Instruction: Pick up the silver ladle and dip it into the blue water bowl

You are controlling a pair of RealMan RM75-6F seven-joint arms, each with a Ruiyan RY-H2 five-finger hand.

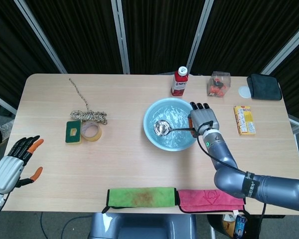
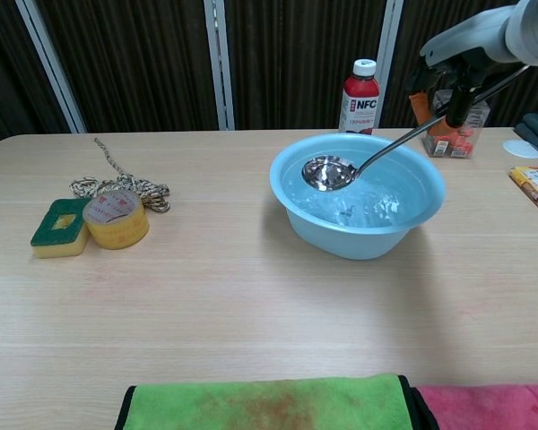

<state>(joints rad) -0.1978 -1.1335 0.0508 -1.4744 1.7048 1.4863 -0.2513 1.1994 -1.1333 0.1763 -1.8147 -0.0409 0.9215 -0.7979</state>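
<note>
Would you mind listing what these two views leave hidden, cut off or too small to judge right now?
- Right robot arm, chest view: the frame edges cut off most of it, but the hand's grip on the silver ladle shows.
- Ladle cup contents, both views: glare, too small to tell whether it holds water.
- Left robot hand: absent from the chest view.
- Small clear box, head view: contents too small to identify.
- Pink cloth, chest view: cut by the frame edges.
</note>
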